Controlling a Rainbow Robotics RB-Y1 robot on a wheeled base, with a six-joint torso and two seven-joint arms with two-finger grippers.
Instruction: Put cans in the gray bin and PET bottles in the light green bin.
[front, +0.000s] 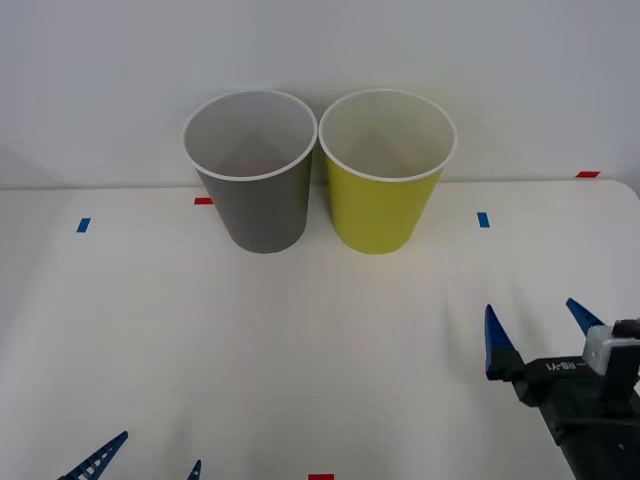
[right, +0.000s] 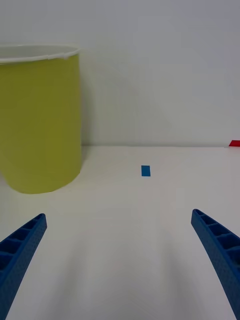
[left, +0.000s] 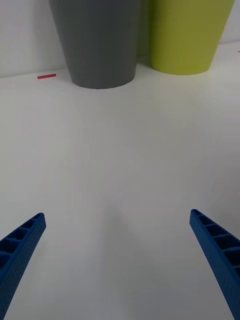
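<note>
Gray bin (front: 252, 190) and light green bin (front: 385, 190) stand side by side at worktop (front: 300, 340) rear, just apart. Right claw (front: 535, 335) spread wide, empty, near right. Left claw (front: 150, 460) spread, empty, front edge. Can location undetermined; locate it before any approach.

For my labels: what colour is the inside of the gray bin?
White, like its rim; the front view shows the gray bin best.

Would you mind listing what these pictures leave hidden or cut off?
- Gray bin: its floor is hidden by its own wall in the front view; its rim is cut off in the left wrist view.
- Light green bin: floor likewise hidden.
- Left gripper: open, body cut off by the front view's bottom edge.
- Right gripper: open, arm cut off at the corner.
</note>
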